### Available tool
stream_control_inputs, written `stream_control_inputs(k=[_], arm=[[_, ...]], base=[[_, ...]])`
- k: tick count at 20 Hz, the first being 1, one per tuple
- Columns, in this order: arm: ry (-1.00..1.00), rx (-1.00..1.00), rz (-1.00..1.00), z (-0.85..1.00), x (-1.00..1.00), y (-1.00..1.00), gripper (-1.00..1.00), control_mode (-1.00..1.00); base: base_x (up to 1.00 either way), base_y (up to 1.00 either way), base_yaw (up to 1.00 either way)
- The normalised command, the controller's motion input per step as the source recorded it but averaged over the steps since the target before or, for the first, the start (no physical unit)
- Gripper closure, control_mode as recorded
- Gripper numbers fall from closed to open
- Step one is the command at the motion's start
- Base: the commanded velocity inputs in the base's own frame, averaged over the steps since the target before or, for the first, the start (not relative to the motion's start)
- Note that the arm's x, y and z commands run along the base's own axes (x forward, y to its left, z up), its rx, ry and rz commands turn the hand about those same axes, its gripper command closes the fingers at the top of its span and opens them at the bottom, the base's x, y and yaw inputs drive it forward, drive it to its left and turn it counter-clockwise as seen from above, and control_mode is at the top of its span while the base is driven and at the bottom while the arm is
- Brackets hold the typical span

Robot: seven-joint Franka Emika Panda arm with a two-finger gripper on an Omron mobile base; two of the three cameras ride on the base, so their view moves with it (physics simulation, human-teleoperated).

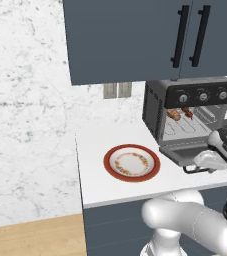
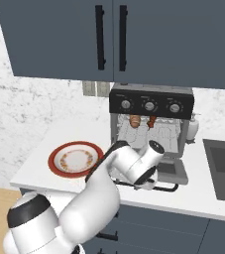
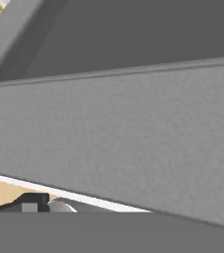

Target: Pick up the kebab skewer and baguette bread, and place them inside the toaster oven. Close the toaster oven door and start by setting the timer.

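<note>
The toaster oven (image 1: 157,107) (image 2: 151,94) stands at the back of the counter. Its door (image 1: 185,150) (image 2: 171,168) lies folded down flat. On the rack inside rest the golden-brown baguette bread (image 1: 174,114) (image 2: 134,120) and, to its right, the kebab skewer (image 1: 187,112) (image 2: 152,121). My gripper (image 1: 205,161) (image 2: 142,177) hangs low at the door's front edge, just above the bar handle (image 1: 195,170) (image 2: 158,187). It is open and holds nothing. Close up in the hand view is the door's grey panel (image 3: 113,138).
A red-rimmed plate (image 1: 110,155) (image 2: 54,158) lies to the oven's left, with no food on it. Blue-grey wall cabinets (image 1: 125,40) hang low over the oven. A sink (image 2: 223,168) is set into the counter on the right. My own arm arches in front of the counter edge.
</note>
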Motion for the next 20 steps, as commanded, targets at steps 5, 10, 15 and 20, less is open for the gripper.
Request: stream_control_inputs(k=[5, 10, 15, 20], arm=[[-0.57, -0.09, -0.04, 0.00, 0.84, 0.55, -1.00, -1.00], [-0.52, -0.07, -0.02, 0.01, 0.93, 0.52, -1.00, -1.00], [-0.47, -0.08, -0.03, 0.00, 0.78, 0.57, -1.00, -1.00], [-0.47, -0.10, -0.05, -0.01, 0.54, 0.71, -1.00, -1.00]], base=[[0.00, 0.00, 0.00], [0.00, 0.00, 0.00], [0.00, 0.00, 0.00], [0.00, 0.00, 0.00]])
